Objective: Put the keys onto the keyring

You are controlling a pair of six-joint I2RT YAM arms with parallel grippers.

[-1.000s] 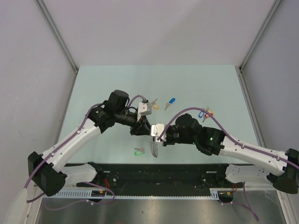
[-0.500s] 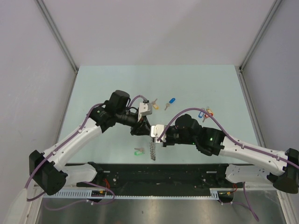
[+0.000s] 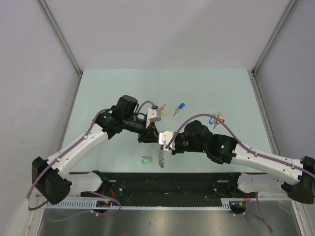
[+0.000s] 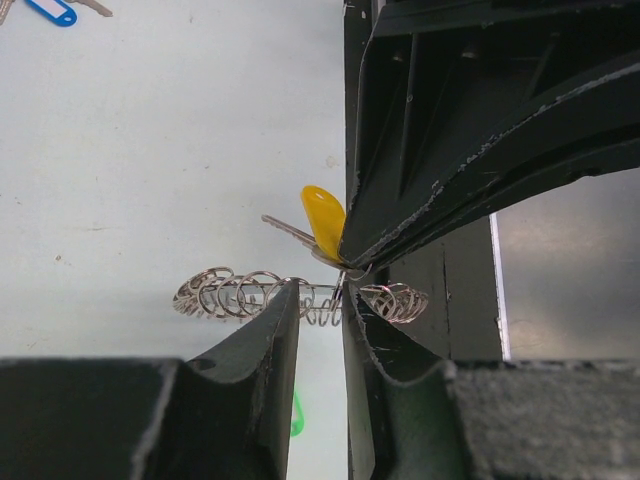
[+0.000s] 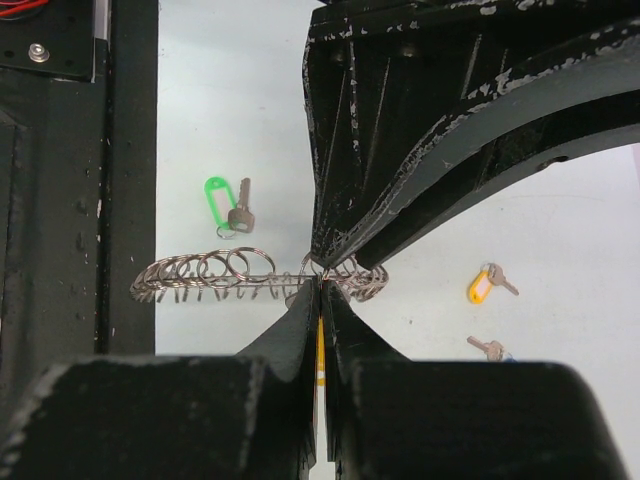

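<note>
Keyring, silver wire w/ loops [image 4: 215, 293], shifted a touch left; L gripper [image 4: 320, 292] part open at it, R gripper [image 5: 320, 292] pinches yellow-tagged silver key [image 4: 322, 216] beside it.

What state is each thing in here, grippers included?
left gripper: part open at the keyring.
right gripper: shut on the held yellow-tag key.
keyring: held up in the right gripper.
held yellow-tag key: at the keyring; threading unclear.
green-tag key: loose on the table.
blue-tag key: loose on the table.

Yellow-tagged key [image 4: 322, 222] at silver keyring [image 4: 228, 294]
</note>
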